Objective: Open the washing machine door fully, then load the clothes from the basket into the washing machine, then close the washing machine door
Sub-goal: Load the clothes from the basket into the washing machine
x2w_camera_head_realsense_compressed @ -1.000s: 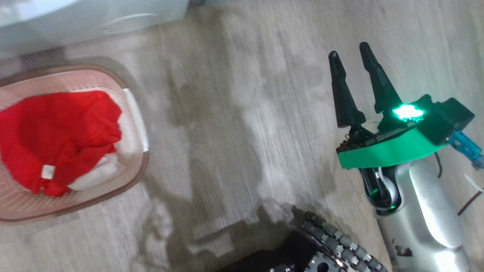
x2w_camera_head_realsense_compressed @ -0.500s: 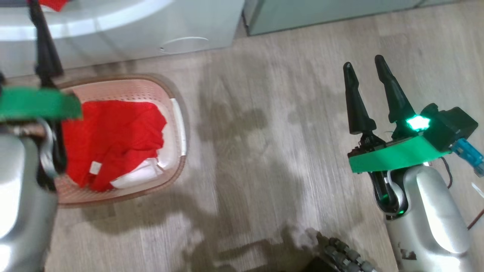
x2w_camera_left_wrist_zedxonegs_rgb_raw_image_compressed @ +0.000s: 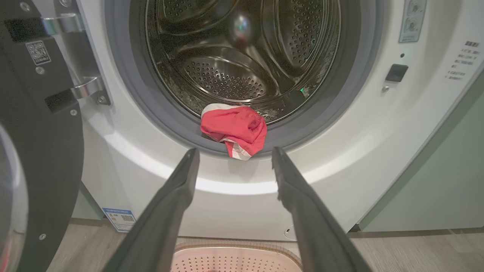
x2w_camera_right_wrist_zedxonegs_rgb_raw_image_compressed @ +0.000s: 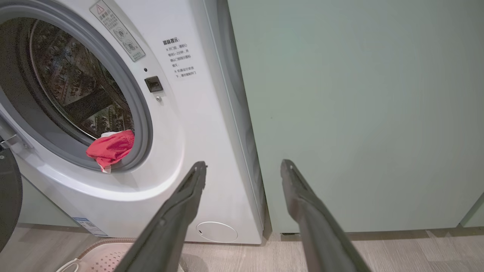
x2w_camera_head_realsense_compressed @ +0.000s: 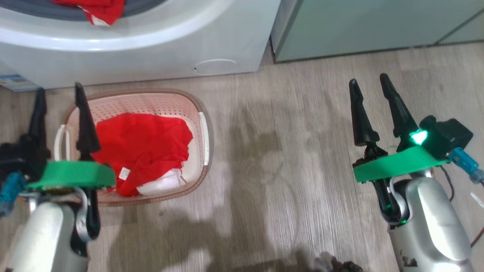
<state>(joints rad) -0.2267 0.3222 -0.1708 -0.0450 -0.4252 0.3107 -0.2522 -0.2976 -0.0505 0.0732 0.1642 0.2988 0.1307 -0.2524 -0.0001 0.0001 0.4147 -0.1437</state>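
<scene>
While the red garment (x2w_camera_left_wrist_zedxonegs_rgb_raw_image_compressed: 234, 128) hangs over the grey seal (x2w_camera_left_wrist_zedxonegs_rgb_raw_image_compressed: 351, 87) at the drum mouth instead of lying inside, the washing machine door (x2w_camera_left_wrist_zedxonegs_rgb_raw_image_compressed: 41, 158), swung wide open, would likely pinch it on closing. It could also slide off to the floor (x2w_camera_head_realsense_compressed: 287, 158). The left jaws are spread and empty, above the left end of the basket (x2w_camera_head_realsense_compressed: 151, 104) and aimed at the washing machine (x2w_camera_left_wrist_zedxonegs_rgb_raw_image_compressed: 234, 211). The right jaws are spread and empty, well apart over bare floor, facing the green cabinet (x2w_camera_right_wrist_zedxonegs_rgb_raw_image_compressed: 359, 113). The basket sits on the floor just in front of the machine, holding a red cloth (x2w_camera_head_realsense_compressed: 143, 147) over a white cloth (x2w_camera_head_realsense_compressed: 160, 185). Risks: a pinch takes only the red layer and leaves the white behind, or the snagged cloth drags the light basket along.
</scene>
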